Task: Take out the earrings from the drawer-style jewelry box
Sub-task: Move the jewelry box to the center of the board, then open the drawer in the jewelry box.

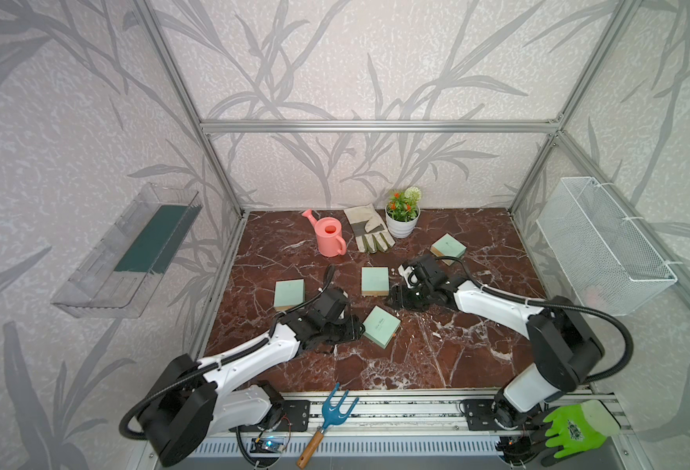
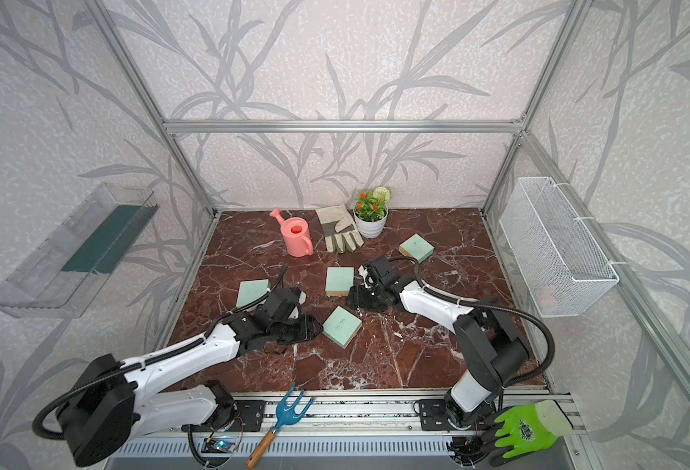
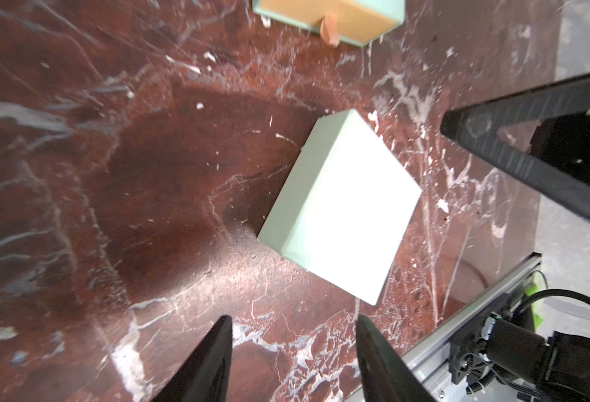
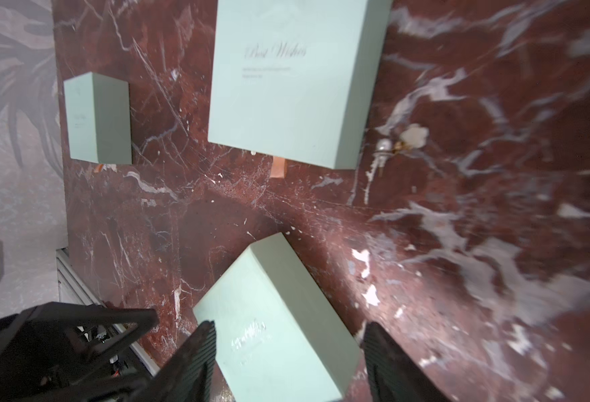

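Observation:
The earrings (image 4: 403, 139), tiny pale beads, lie on the bare marble beside the mint-green drawer-style jewelry box marked "Best Wishes" (image 4: 297, 80), which stands mid-table (image 1: 374, 280) with a tan pull tab on its near side. A second mint box (image 1: 381, 326) sits nearer the front. My right gripper (image 4: 291, 348) hovers open above this nearer box (image 4: 272, 334), its fingers either side of it and not touching. My left gripper (image 3: 293, 334) is open and empty, with the same box (image 3: 342, 209) just ahead of its tips. Both grippers show in both top views (image 1: 358, 329) (image 1: 390, 301).
Two more mint boxes stand at the left (image 1: 289, 294) and far right (image 1: 448, 247). A pink watering can (image 1: 329, 236), work glove (image 1: 367, 230) and potted plant (image 1: 403, 217) line the back. A blue hand fork (image 1: 327, 419) and green glove (image 1: 575, 431) lie on the front rail.

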Robot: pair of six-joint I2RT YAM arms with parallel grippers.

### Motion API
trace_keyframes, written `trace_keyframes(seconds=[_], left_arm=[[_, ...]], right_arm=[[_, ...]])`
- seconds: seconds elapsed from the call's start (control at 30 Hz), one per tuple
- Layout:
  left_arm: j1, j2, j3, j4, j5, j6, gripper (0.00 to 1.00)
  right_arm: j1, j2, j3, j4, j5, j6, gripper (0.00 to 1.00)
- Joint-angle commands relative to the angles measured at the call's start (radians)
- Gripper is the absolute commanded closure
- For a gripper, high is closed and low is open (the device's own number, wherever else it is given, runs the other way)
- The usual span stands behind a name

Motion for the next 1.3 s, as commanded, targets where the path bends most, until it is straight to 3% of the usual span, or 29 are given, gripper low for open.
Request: trace_keyframes(seconds=[0.0, 0.17, 0.3, 0.8, 1.27], left_arm=[[0.016, -0.074, 0.038, -0.033, 0.066, 0.058, 0.42], [0.015, 0.071, 0.146, 0.003, 0.253, 0.106, 0.48], [0.006, 0.194, 0.154, 0.119, 0.317, 0.058, 0.53], [0.007, 0.326, 0.161, 0.135, 0.315, 0.084, 0.57], [0.007, 0.337, 0.166, 0.117, 0.3, 0.102, 0.57]], right_arm=[[-0.007, -0.124, -0.071, -0.072, 0.024, -0.026, 0.33], [0.006, -0.245, -0.224, -0.051, -0.084, 0.013, 0.4], [0.045, -0.282, -0.29, -0.035, -0.083, 0.017, 0.44], [0.075, -0.091, -0.265, 0.124, -0.157, 0.082, 0.65], [0.075, -0.024, -0.246, 0.156, -0.166, 0.084, 0.66]])
